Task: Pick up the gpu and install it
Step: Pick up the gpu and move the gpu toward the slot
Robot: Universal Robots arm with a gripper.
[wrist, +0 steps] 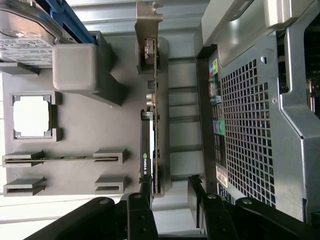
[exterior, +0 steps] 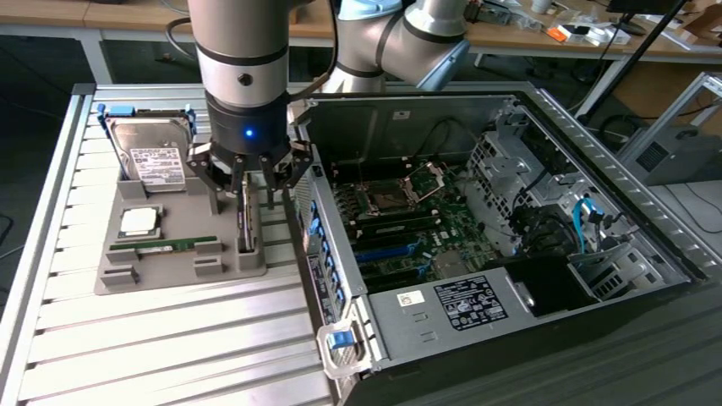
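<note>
The gpu (exterior: 245, 227) stands on its edge in a slot of the grey holder (exterior: 169, 277), a thin dark card next to the computer case. In the wrist view the gpu (wrist: 153, 125) runs away from me, its silver end bracket (wrist: 148, 20) at the far end. My gripper (exterior: 253, 188) hangs open just above the card. In the wrist view the gripper (wrist: 171, 202) has its black fingers (wrist: 142, 210) spread apart. The card's near end lies close by one finger, and nothing is gripped.
The holder (wrist: 115, 125) also carries a silver hard drive (exterior: 152, 156), a processor chip (exterior: 140, 222) and a slim memory stick (exterior: 169, 245). The open computer case (exterior: 631, 245) with its motherboard (exterior: 407, 220) lies close beside the holder. Its perforated rear panel (wrist: 250, 125) is near the gripper.
</note>
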